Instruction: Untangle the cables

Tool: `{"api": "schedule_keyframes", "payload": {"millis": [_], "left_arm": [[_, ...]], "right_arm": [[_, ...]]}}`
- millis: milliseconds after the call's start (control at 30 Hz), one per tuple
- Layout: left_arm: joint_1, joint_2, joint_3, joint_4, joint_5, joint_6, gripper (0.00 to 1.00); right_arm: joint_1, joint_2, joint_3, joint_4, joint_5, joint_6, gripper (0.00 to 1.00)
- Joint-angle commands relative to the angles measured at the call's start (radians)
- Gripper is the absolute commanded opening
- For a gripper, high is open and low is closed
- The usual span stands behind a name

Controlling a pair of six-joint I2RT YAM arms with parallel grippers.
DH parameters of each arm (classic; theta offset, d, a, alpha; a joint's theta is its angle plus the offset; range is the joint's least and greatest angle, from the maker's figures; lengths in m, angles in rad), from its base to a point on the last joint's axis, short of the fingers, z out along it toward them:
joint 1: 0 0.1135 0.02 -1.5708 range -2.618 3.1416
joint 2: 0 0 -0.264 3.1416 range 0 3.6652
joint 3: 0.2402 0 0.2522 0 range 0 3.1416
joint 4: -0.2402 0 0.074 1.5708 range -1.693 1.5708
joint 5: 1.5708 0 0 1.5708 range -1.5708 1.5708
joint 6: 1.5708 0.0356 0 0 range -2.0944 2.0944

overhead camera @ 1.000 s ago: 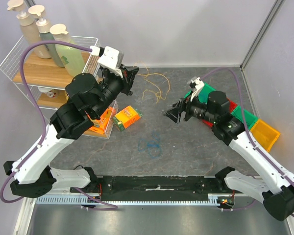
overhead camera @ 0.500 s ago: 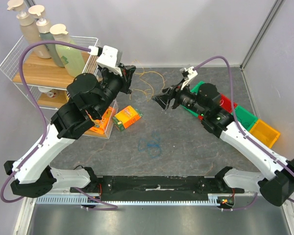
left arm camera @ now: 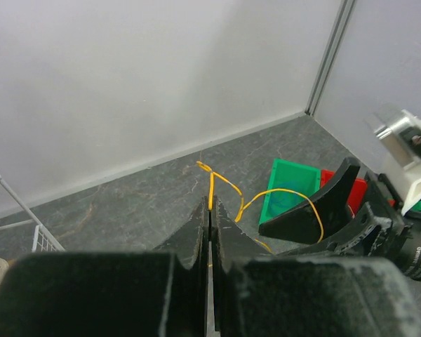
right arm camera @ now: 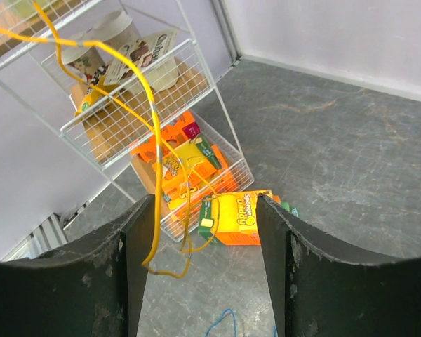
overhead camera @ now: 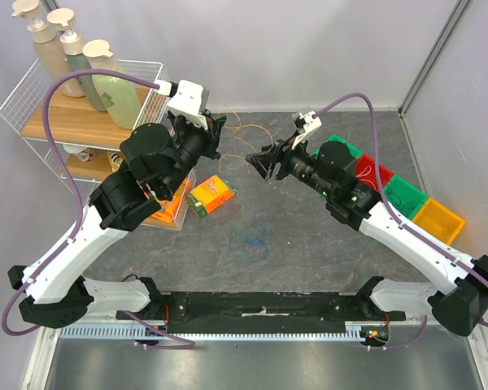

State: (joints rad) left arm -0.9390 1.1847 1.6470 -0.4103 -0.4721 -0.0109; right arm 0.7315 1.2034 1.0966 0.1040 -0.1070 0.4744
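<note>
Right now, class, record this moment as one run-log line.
task: untangle cables | left jaws: shut on yellow cable | right jaws: open, gripping nothing | blue cable: loose on table

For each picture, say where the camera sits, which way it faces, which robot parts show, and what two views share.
Top: above, behind, facing down on the table; left arm, right arm show.
Left wrist: along the shut left claw toward the back wall, yellow cable pinched.
Right wrist: through the open right claw toward the wire rack.
Shared: both wrist views show that cable.
</note>
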Motion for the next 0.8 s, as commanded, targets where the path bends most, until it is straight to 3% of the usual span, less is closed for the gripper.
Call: {"api": "schedule_keyframes", "payload": {"millis": [0,100,367,433,500,567,667,767], "left_arm": [[0.000,-0.019,-0.006,0.024,-0.026,-0.031,0.02],[0.000,-0.020,-0.010,0.024,-0.023,-0.029,0.02],[0.000,-0.028,-0.018,0.024,-0.022,-0.032,0.02],[0.000,-0.033,-0.024,0.021,-0.019,-0.037,0.02],[0.000,-0.036,-0.027,0.018,-0.017,-0.037,0.02],[0.000,-0.037,-0.027,0.005,-0.011,-0.032,0.03],[0.000,-0.034,-0.032,-0.018,-0.008,-0.029,0.18],[0.000,-0.031,-0.036,-0.050,0.006,-0.031,0.45]], "right_arm": [[0.003,-0.031,0.029,0.034,0.079,-0.008,0.63],[0.003,0.010,0.058,0.034,0.044,0.001,0.56],[0.008,0.042,0.071,0.048,0.027,0.023,0.51],[0.009,0.047,0.081,0.030,0.030,0.023,0.33],[0.009,0.041,0.085,-0.003,0.064,0.024,0.02],[0.009,0.021,0.079,-0.065,0.134,0.026,0.00],[0.002,-0.031,0.042,-0.133,0.236,0.029,0.00],[-0.035,-0.088,0.003,-0.196,0.274,0.056,0.00]]}}
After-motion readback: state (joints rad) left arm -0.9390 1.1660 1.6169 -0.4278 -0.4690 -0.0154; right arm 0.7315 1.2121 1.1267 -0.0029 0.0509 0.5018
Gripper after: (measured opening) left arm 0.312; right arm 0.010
